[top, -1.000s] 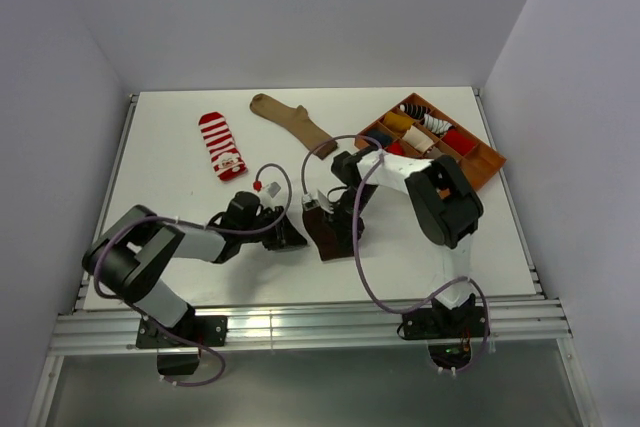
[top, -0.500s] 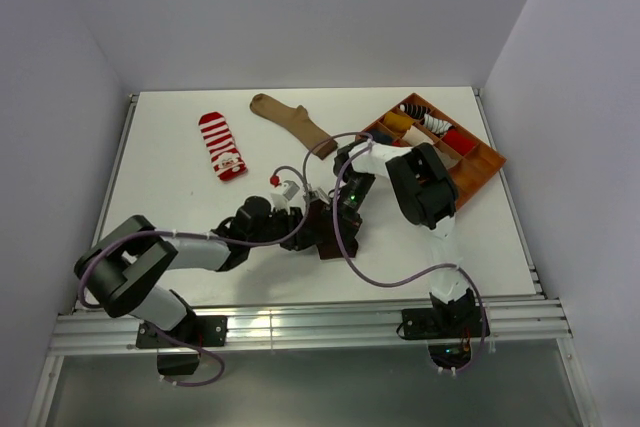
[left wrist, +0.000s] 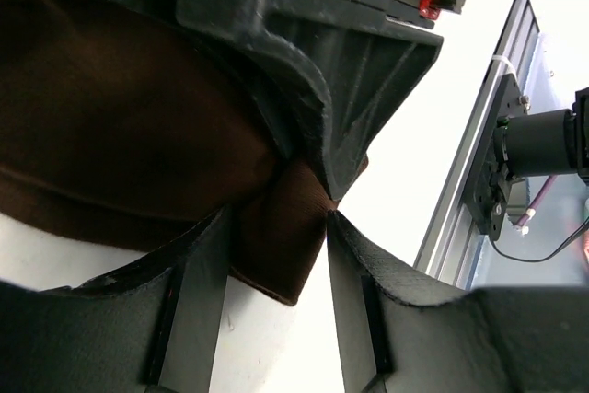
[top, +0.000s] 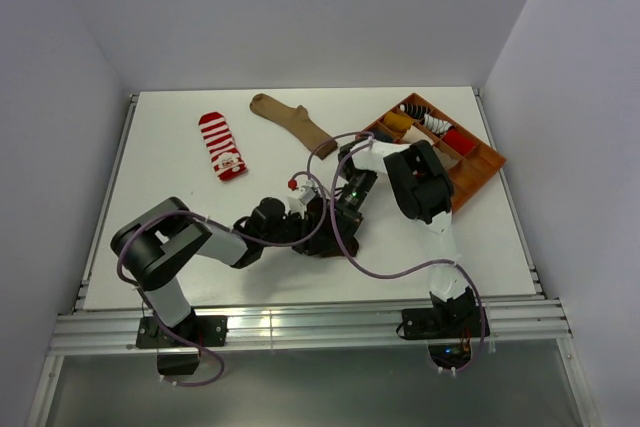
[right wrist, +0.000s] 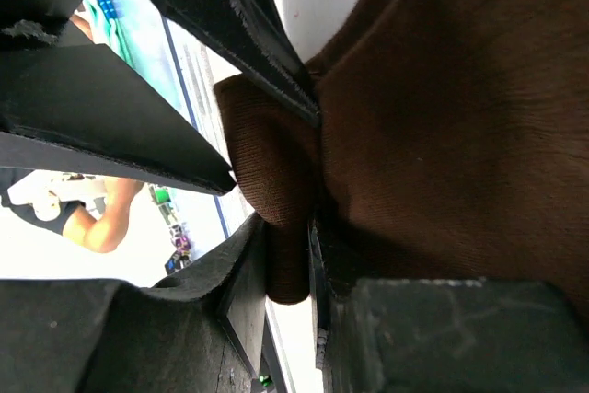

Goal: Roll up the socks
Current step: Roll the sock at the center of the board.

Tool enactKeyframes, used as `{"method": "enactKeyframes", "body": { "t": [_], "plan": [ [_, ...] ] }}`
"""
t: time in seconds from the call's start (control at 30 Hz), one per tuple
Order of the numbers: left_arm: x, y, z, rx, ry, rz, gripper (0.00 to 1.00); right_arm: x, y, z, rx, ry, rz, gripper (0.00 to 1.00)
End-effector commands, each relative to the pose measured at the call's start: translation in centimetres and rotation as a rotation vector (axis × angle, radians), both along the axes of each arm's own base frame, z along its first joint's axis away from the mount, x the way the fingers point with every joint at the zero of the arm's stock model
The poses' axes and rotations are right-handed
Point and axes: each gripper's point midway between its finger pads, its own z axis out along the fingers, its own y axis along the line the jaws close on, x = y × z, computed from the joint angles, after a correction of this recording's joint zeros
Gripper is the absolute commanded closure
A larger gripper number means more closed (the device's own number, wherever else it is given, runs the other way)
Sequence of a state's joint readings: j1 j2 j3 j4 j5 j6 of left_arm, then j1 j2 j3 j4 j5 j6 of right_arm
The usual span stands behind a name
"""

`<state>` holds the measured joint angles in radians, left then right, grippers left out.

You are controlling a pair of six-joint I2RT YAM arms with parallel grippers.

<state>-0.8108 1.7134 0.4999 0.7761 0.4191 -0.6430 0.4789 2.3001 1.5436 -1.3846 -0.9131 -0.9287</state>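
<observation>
The dark brown sock [top: 322,244] lies mid-table, mostly hidden under both grippers. My right gripper [top: 340,213] is shut on a folded edge of it; the fold [right wrist: 290,260] is pinched between its fingers [right wrist: 247,273] in the right wrist view. My left gripper [top: 306,223] comes in from the left and meets it at the same spot. In the left wrist view its jaws [left wrist: 276,220] stand apart around a loose corner of the sock [left wrist: 276,250], with white table showing between the fingers lower down. The right gripper's black body [left wrist: 304,43] fills the top of that view.
A red-and-white striped sock [top: 222,145] lies flat at the back left and a tan sock [top: 290,119] at the back middle. An orange tray [top: 487,162] with several rolled socks stands at the back right. A metal rail [top: 300,322] runs along the near edge.
My left gripper has slid right up to the brown sock and its jaws have widened. The right gripper has stayed shut on the sock and now covers more of it.
</observation>
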Motion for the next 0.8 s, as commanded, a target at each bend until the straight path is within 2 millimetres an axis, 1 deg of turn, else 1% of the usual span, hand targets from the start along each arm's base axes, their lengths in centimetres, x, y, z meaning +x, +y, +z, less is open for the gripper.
{"method": "enactKeyframes", "body": {
  "t": [0.0, 0.13, 0.17, 0.23, 0.3, 0.33, 0.4, 0.43, 0.5, 0.53, 0.57, 0.6, 0.63, 0.67, 0.7, 0.77],
  "plan": [
    [-0.5, -1.4, 1.5, -0.075, -0.026, -0.05, 0.5, 0.9, -0.2, -0.1, -0.002, 0.001, -0.01, 0.88],
    [-0.7, -1.6, 1.0, -0.08, 0.006, -0.052, 0.53, 1.3, -0.2, -0.3, -0.013, 0.017, -0.036, 0.88],
    [-0.8, -1.6, 0.5, -0.072, 0.026, -0.051, 0.58, 1.4, -0.3, -0.4, -0.017, 0.016, -0.045, 0.87],
    [-0.9, -1.6, 0.1, -0.068, 0.044, -0.044, 0.62, 1.5, -0.2, -0.4, -0.024, 0.014, -0.055, 0.87],
    [-0.9, -1.4, -0.5, -0.057, 0.07, -0.027, 0.71, 1.7, -0.2, -0.6, -0.028, -0.001, -0.061, 0.86],
    [-1.1, -1.3, -0.8, -0.05, 0.081, -0.023, 0.77, 1.6, -0.3, -0.8, -0.037, 0.002, -0.067, 0.86],
    [-1.2, -1.1, -1.4, -0.042, 0.111, -0.012, 0.85, 1.7, -0.3, -0.8, -0.039, -0.02, -0.072, 0.84],
    [-1.4, -1.0, -1.7, -0.041, 0.128, -0.007, 0.93, 1.6, -0.3, -0.8, -0.041, -0.017, -0.074, 0.81],
    [-1.6, -0.7, -2.4, -0.028, 0.155, 0.006, 0.99, 1.7, -0.2, -0.6, -0.036, -0.03, -0.085, 0.75],
    [-1.7, -0.6, -2.8, -0.019, 0.164, 0.014, 1.0, 1.5, -0.3, -0.5, -0.036, -0.029, -0.089, 0.71],
    [-1.8, -0.4, -3.2, -0.014, 0.179, 0.017, 1.0, 1.5, -0.3, -0.4, -0.035, -0.034, -0.091, 0.7],
    [-2.0, -0.3, -3.5, -0.013, 0.193, 0.019, 1.0, 2.1, -0.1, -0.1, -0.026, -0.076, -0.103, 0.68],
    [-2.3, -0.1, -3.9, -0.002, 0.21, 0.023, 1.0, 2.0, -0.4, -0.1, -0.027, -0.085, -0.112, 0.64],
    [-2.5, 0.1, -4.5, 0.009, 0.226, 0.024, 1.0, 2.2, -0.5, 0.1, -0.026, -0.103, -0.119, 0.62],
    [-2.8, 0.2, -4.8, 0.012, 0.242, 0.02, 1.0, 2.9, -0.3, 0.6, -0.016, -0.153, -0.133, 0.59],
    [-3.0, 0.3, -5.2, 0.009, 0.268, 0.028, 1.0, 3.0, -0.6, 1.1, -0.004, -0.167, -0.153, 0.58]
  ]
}}
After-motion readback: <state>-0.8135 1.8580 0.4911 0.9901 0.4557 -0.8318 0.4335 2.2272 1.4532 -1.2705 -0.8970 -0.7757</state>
